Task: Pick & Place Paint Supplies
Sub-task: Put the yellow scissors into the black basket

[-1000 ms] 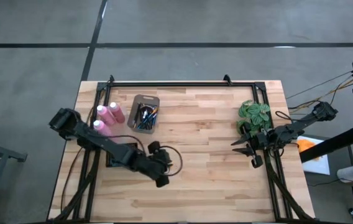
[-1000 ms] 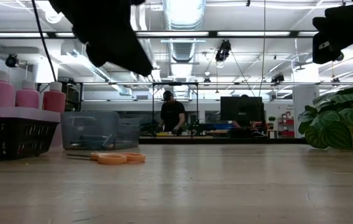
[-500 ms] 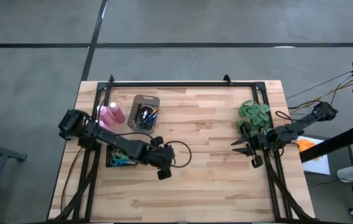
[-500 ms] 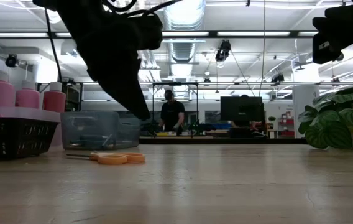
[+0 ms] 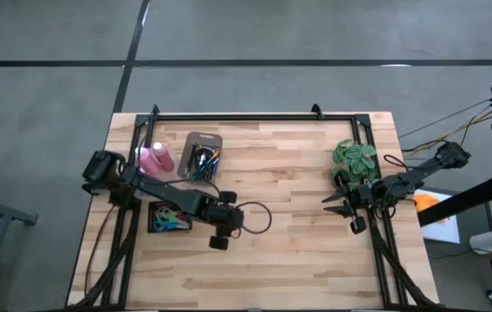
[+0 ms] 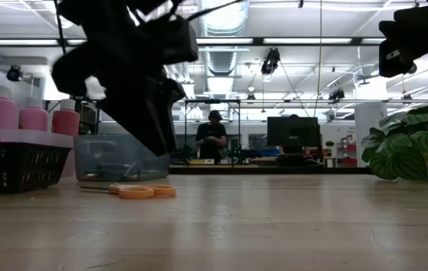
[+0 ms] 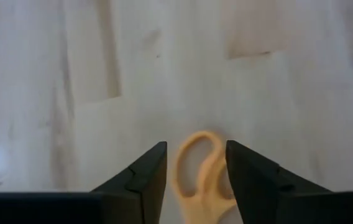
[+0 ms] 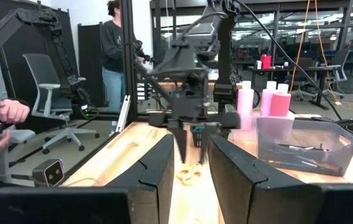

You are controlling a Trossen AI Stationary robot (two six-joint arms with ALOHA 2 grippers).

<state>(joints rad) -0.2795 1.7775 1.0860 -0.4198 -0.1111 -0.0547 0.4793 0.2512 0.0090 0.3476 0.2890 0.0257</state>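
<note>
As the left hand (image 7: pixel 192 168) drops over the orange scissors (image 7: pixel 202 177), its fingers are apart, straddling a plastic loop handle, so we read this as lining up a pinch. Brushes sit in the clear bin (image 5: pixel 200 159), pink bottles (image 5: pixel 156 159) beside it. Right hand (image 5: pixel 343 204) waits nr the plant (image 5: pixel 354 161), narrow gap, empty.

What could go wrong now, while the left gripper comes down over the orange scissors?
1. The left gripper has its fingers apart around one handle loop of the orange scissors. The scissors lie flat on the table, so a fingertip may hit the wood or push them aside.
2. A grip on one loop alone may let the scissors swing or slip.
3. The clear bin of brushes and the black basket stand close to the arm, which could brush them.
</note>
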